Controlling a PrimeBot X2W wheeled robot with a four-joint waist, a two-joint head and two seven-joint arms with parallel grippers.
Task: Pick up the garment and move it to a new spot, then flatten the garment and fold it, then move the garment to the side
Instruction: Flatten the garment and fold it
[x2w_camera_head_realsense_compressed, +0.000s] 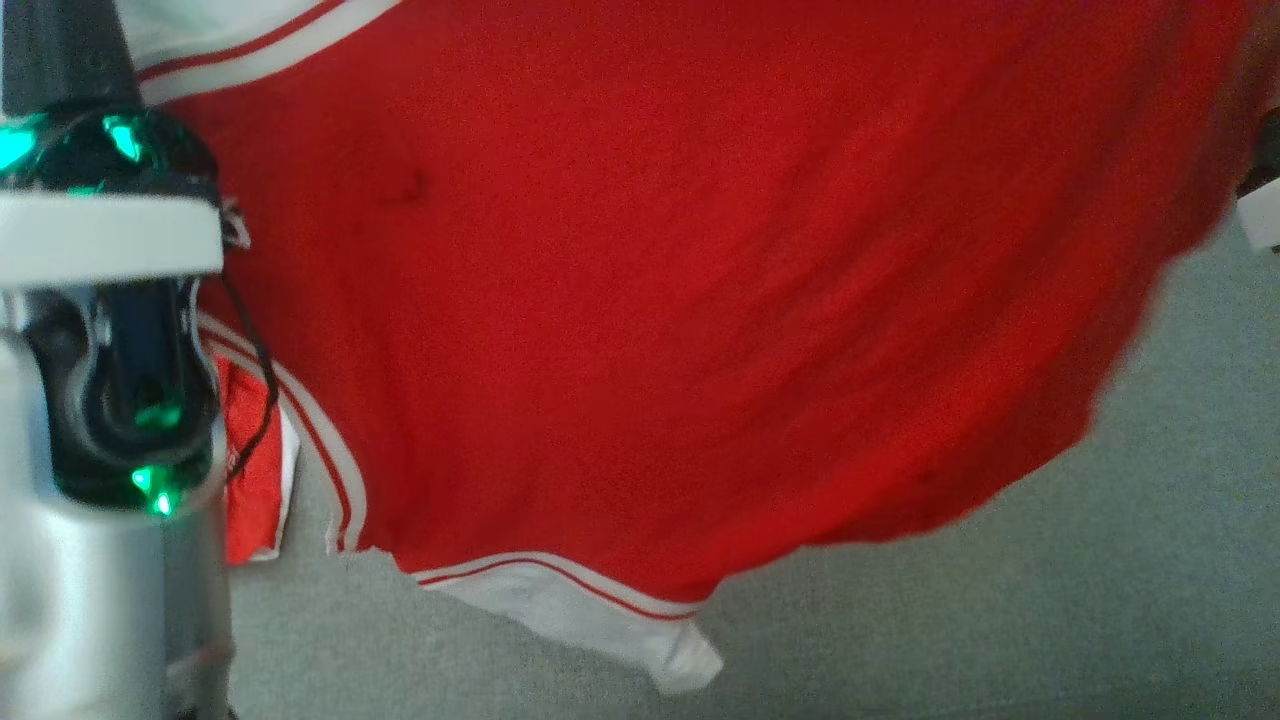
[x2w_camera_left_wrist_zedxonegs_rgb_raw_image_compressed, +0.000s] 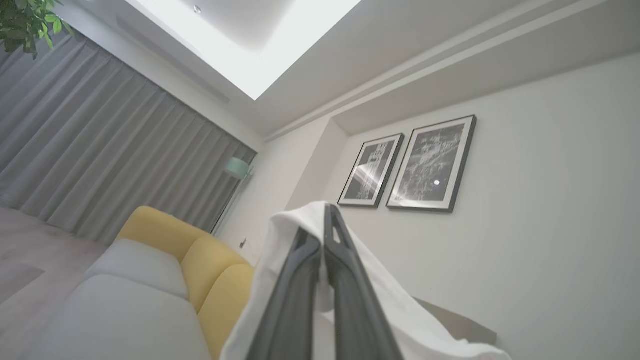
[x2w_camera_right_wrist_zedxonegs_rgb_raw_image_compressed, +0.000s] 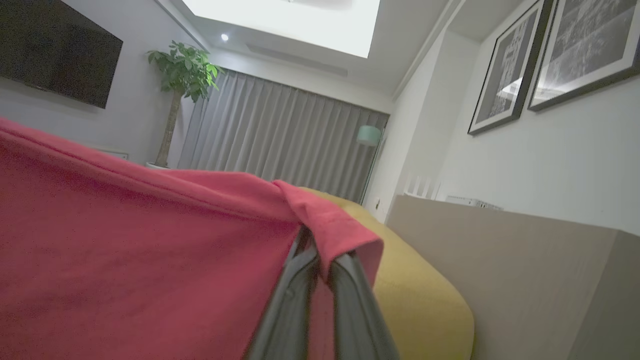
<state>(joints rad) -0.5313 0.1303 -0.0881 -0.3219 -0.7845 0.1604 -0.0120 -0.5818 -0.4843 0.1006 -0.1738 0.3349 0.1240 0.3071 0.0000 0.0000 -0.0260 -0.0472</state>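
Note:
The garment (x2w_camera_head_realsense_compressed: 640, 290) is a red jersey with white, red-striped trim, hanging spread out in the air above a grey surface in the head view. My left gripper (x2w_camera_left_wrist_zedxonegs_rgb_raw_image_compressed: 324, 220) is shut on the garment's white trim (x2w_camera_left_wrist_zedxonegs_rgb_raw_image_compressed: 280, 260), which drapes over both fingers. My right gripper (x2w_camera_right_wrist_zedxonegs_rgb_raw_image_compressed: 320, 250) is shut on a red corner of the garment (x2w_camera_right_wrist_zedxonegs_rgb_raw_image_compressed: 150, 250), whose cloth stretches away to the left of that view. My left arm's pale and dark wrist (x2w_camera_head_realsense_compressed: 110, 300) stands at the left edge of the head view.
A grey surface (x2w_camera_head_realsense_compressed: 1100, 580) lies beneath the hanging cloth. A yellow and grey sofa (x2w_camera_left_wrist_zedxonegs_rgb_raw_image_compressed: 165, 260), grey curtains (x2w_camera_left_wrist_zedxonegs_rgb_raw_image_compressed: 100, 165), two framed pictures (x2w_camera_left_wrist_zedxonegs_rgb_raw_image_compressed: 410, 167), a potted plant (x2w_camera_right_wrist_zedxonegs_rgb_raw_image_compressed: 182, 80) and a wall screen (x2w_camera_right_wrist_zedxonegs_rgb_raw_image_compressed: 55, 55) surround the spot. A beige cabinet (x2w_camera_right_wrist_zedxonegs_rgb_raw_image_compressed: 525, 270) stands by the wall.

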